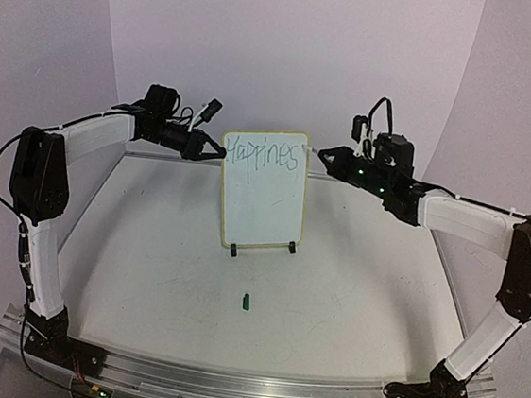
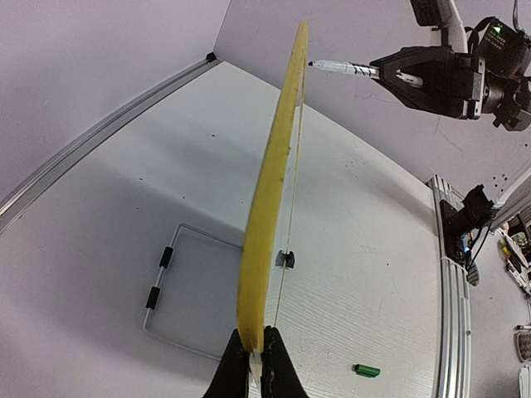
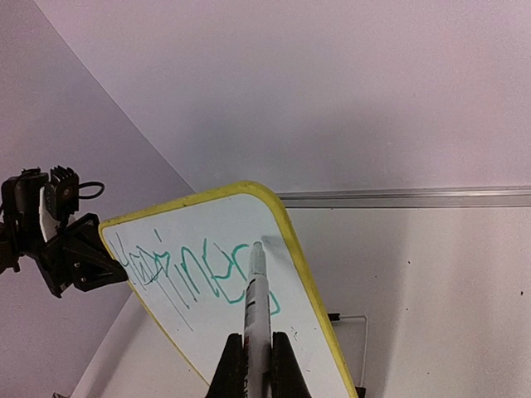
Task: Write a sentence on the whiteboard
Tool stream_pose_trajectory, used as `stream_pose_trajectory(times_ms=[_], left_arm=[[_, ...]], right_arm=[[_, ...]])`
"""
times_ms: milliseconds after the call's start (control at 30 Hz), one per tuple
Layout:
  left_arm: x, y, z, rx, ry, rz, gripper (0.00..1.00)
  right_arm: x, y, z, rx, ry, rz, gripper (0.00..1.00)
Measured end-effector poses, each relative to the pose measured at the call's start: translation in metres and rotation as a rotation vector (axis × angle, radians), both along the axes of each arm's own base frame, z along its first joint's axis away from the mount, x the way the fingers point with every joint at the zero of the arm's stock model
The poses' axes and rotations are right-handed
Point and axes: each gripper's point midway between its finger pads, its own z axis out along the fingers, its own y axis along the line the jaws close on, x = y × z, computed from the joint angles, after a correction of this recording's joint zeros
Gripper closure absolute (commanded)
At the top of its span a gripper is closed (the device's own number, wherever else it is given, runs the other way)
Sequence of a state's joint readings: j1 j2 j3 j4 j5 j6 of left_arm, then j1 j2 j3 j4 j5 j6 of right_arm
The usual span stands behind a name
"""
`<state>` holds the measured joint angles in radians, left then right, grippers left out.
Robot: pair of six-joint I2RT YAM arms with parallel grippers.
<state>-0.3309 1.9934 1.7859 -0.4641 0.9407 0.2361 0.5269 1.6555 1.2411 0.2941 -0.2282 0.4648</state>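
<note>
A: Whiteboard (image 1: 261,203) position?
B: Upright on its wire stand (image 2: 162,286), middle of the table (image 1: 360,295). My left gripper (image 2: 257,361) pinches its yellow edge. It looks thin, stiff and light, likely to tip under pen pressure, so I brace there.
A: Right side?
B: My right gripper (image 3: 255,358) is clamped on the pen (image 3: 257,290), tip at the sentence (image 3: 191,274) end.

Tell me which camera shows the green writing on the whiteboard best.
Top external: the writing faces it squarely, upright and unobstructed across the top of the whiteboard. The right wrist view is closer but slanted, with the pen crossing the last letters. The left wrist view sees the whiteboard edge-on, so no writing.
</note>
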Motion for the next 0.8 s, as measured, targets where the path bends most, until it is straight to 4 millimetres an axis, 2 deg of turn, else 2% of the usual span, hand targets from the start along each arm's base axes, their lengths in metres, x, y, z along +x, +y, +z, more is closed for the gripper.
stream_pose_trajectory(times_ms=[233,800], left_arm=[[0.000,0.000,0.000,0.000,0.000,0.000,1.00],[0.000,0.000,0.000,0.000,0.000,0.000,1.00]], right_arm=[[0.004,0.004,-0.009,-0.009,0.016,0.008,1.00],[0.000,0.006,-0.021,-0.044,0.054,0.038,1.00]])
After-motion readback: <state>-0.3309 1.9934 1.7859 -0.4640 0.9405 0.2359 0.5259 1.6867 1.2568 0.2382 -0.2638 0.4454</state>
